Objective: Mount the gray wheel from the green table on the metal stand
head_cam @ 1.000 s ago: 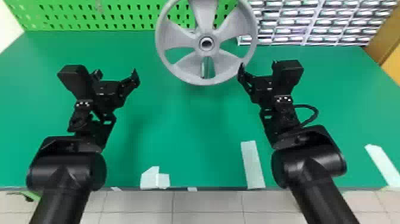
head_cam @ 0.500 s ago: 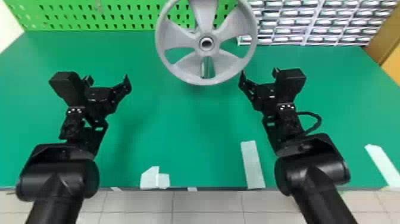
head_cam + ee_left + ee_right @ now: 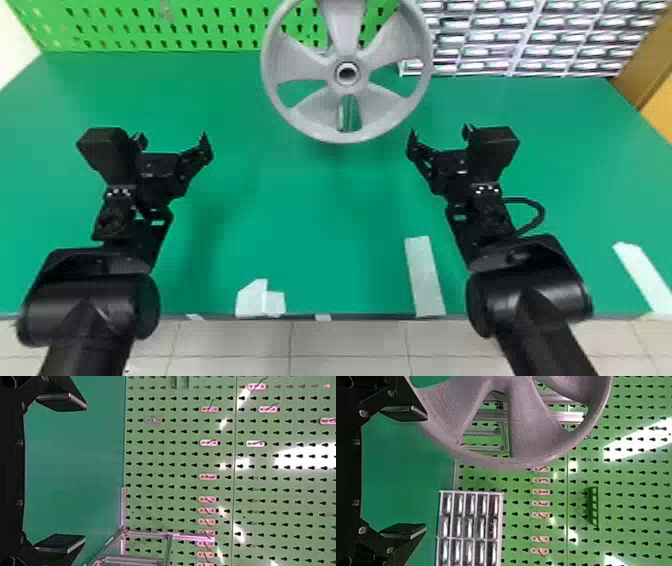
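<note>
My right gripper (image 3: 440,135), with two flat black fingers, is wide and has nothing in it. It sits right of the middle of the head view. My left gripper (image 3: 172,141) is wide and empty too, over on the left.

The big gray plastic wheel with fat spokes (image 3: 346,89) is at the top middle, past both my hands. It stands up, with its round face and middle hole toward me, so I think the line through that hole runs away from me to the wall. My right hand is nearer, just beside the low right part of the rim.

Behind the wheel, the right wrist view has the silver metal stand (image 3: 571,416). I think the wheel is on it now, so my next move is likely to back off without a bump. The wheel hides much of the stand, and its top is cut off in the head view. I can't tell if it is pushed all the way on.
</note>
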Action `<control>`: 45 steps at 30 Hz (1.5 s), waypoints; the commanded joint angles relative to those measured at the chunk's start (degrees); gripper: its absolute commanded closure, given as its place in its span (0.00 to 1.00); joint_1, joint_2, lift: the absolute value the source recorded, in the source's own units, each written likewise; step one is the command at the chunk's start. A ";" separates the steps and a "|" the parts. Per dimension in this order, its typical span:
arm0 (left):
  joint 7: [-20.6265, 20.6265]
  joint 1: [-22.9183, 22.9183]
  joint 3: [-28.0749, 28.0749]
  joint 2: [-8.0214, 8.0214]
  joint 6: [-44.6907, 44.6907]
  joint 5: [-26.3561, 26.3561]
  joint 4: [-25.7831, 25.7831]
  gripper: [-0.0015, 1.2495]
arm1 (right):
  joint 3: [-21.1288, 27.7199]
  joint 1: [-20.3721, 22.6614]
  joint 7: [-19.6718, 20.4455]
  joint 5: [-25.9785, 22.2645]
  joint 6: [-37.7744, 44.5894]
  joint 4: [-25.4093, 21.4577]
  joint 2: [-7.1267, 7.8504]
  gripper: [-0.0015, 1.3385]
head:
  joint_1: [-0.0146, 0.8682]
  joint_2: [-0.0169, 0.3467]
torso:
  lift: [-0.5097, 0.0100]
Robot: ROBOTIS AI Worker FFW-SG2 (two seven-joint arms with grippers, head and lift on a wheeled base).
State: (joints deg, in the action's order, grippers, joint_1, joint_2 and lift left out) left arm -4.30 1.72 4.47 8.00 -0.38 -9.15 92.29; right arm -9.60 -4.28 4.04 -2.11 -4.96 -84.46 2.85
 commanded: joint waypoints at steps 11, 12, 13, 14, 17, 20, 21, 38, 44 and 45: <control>0.00 -0.40 0.18 0.00 -0.06 -0.08 0.00 0.09 | 0.19 0.24 0.01 0.09 -0.05 0.00 -0.12 0.22 | 1.00 0.19 | 0.79; 0.00 -0.40 0.18 0.00 -0.06 -0.08 0.00 0.09 | 0.19 0.24 0.01 0.09 -0.05 0.00 -0.12 0.22 | 1.00 0.19 | 0.79; -0.09 -0.40 0.18 0.00 -0.15 -0.08 0.00 0.09 | 0.19 0.24 0.01 0.09 -0.05 0.00 -0.12 0.22 | 1.00 0.19 | 0.79; -0.09 -0.40 0.10 0.00 -0.15 -0.17 0.09 0.09 | 0.28 0.24 0.01 0.09 -0.05 0.00 -0.12 0.22 | 1.00 0.19 | 0.79; -0.09 -0.49 0.10 0.00 -0.33 -0.26 0.00 0.09 | 0.37 0.24 0.01 0.09 -0.05 0.00 -0.21 0.22 | 1.00 0.19 | 0.79; 0.00 -0.49 0.10 0.00 -0.33 -0.26 0.09 0.09 | 0.37 0.24 0.01 0.09 -0.05 0.00 -0.12 0.22 | 1.00 0.19 | 0.79; -0.09 -0.58 0.10 0.00 -0.33 -0.26 0.09 0.09 | 0.37 0.24 0.01 0.09 -0.05 0.00 -0.12 0.22 | 1.00 0.19 | 0.79; 0.00 -1.02 -0.26 0.00 -0.41 -0.43 0.09 0.09 | 0.63 0.15 0.01 0.00 -0.05 -0.09 -0.30 0.22 | 1.00 0.19 | 0.79; 0.00 -1.10 -0.34 0.00 -0.41 -0.35 0.18 0.09 | 0.72 0.15 0.01 0.00 -0.05 -0.09 -0.30 0.22 | 1.00 0.19 | 0.79; -0.09 -1.10 -0.34 0.00 -0.41 -0.43 0.18 0.09 | 0.72 0.06 0.01 0.00 0.04 -0.09 -0.39 0.22 | 1.00 0.19 | 0.79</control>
State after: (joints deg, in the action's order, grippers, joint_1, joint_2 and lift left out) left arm -4.37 0.67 4.15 8.00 -0.79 -9.52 92.38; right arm -8.93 -4.13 4.04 -2.11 -4.99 -84.55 2.54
